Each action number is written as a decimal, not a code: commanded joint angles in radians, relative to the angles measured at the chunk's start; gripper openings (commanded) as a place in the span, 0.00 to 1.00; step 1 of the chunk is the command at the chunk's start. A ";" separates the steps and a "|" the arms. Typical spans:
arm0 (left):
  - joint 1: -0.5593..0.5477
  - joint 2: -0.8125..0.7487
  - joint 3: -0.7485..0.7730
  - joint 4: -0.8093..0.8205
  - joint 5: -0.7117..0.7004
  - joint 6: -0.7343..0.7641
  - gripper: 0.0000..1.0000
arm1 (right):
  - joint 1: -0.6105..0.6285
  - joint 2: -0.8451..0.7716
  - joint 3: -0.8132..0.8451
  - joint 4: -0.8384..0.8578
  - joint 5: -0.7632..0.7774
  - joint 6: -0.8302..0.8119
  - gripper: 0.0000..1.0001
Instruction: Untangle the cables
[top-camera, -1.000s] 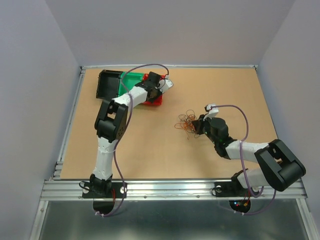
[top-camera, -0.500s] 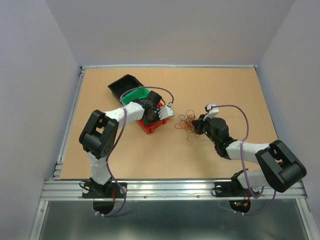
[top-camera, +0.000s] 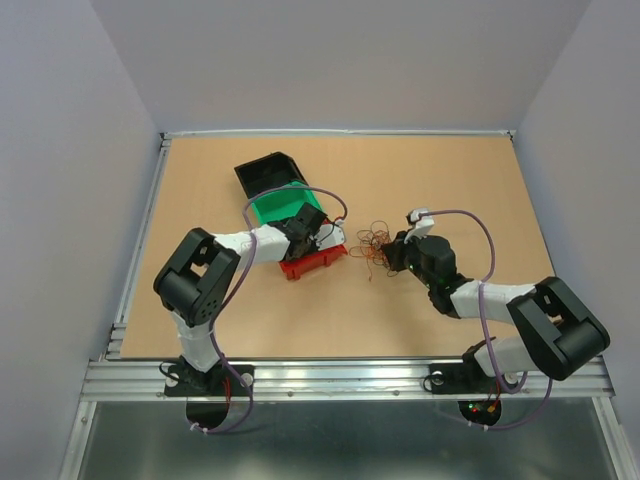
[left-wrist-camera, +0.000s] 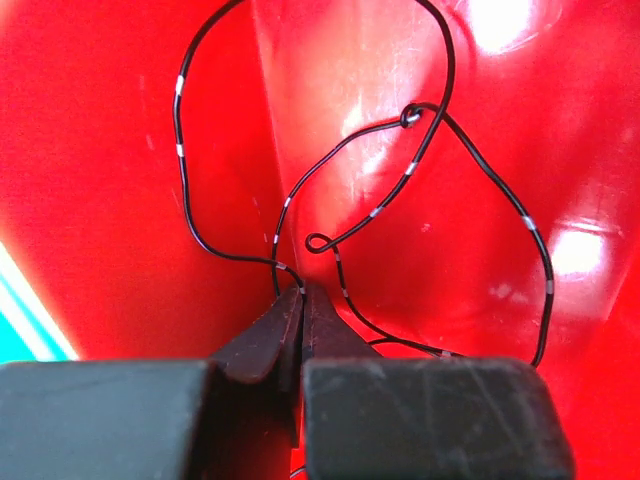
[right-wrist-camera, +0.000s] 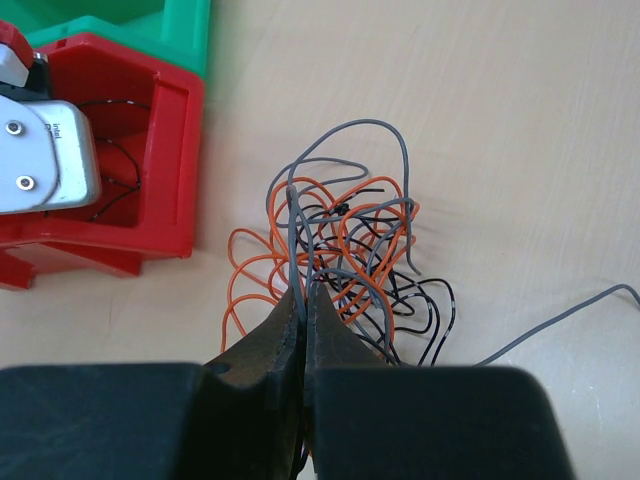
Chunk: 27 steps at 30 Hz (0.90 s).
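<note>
sorting is the step in hand. just right of the red bin, the right gripper, tips pressed together, pinches a grey wire in the tangle of cables. inside the red bin, the left gripper, likewise closed, nips one black wire. next, judging by this, the left must release and the right draw its strand out slowly. two grippers, three bins: red, green bin behind it, black bin farthest. the tangled strands cannot be counted.

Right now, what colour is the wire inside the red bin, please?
The wire is black with pale bands; left wrist view.
</note>
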 joint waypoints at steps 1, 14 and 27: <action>-0.008 -0.036 -0.062 0.013 0.023 -0.031 0.14 | -0.003 0.007 0.027 0.025 -0.021 0.000 0.01; -0.011 -0.239 -0.082 -0.024 0.057 -0.084 0.36 | -0.001 -0.007 0.019 0.026 -0.019 0.000 0.01; -0.007 -0.366 -0.097 -0.024 0.029 -0.108 0.51 | -0.003 -0.008 0.020 0.026 -0.021 0.000 0.01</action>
